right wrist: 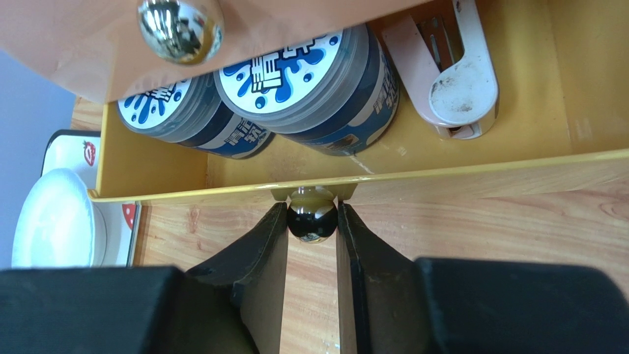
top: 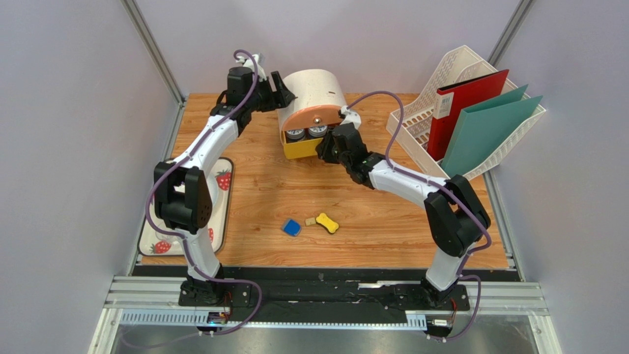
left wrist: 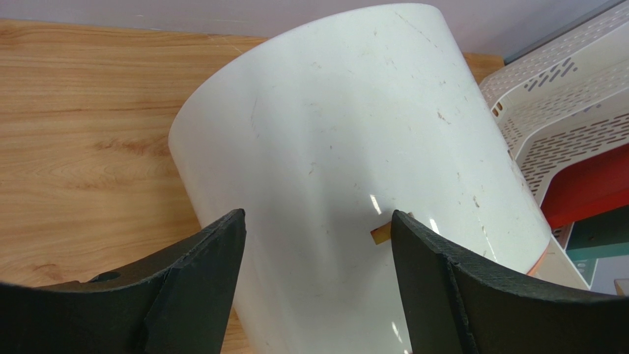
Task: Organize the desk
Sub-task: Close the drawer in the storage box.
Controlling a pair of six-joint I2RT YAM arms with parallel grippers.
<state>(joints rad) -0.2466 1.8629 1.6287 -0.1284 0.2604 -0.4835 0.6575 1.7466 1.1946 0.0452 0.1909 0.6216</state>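
Observation:
On the desk [top: 384, 214], at the back middle, stands a white round-topped storage box [top: 319, 87] with an orange front and a yellow drawer [top: 301, 150] pulled out. My right gripper [right wrist: 312, 215] is shut on the drawer's dark round knob [right wrist: 312, 221]. Inside the drawer lie two round blue-and-white tins [right wrist: 303, 70] and a pink-and-white clip-like item [right wrist: 454, 81]. My left gripper [left wrist: 317, 221] is open, its fingers close to the box's white curved shell [left wrist: 332, 125] at the box's left side [top: 285, 94].
A blue piece [top: 292, 228], a small tan piece [top: 310, 220] and a yellow bone-shaped piece [top: 328, 223] lie at the desk's near middle. A white file rack [top: 424, 110] with red and green folders stands at the right. A strawberry-print tray [top: 221, 184] lies at the left edge.

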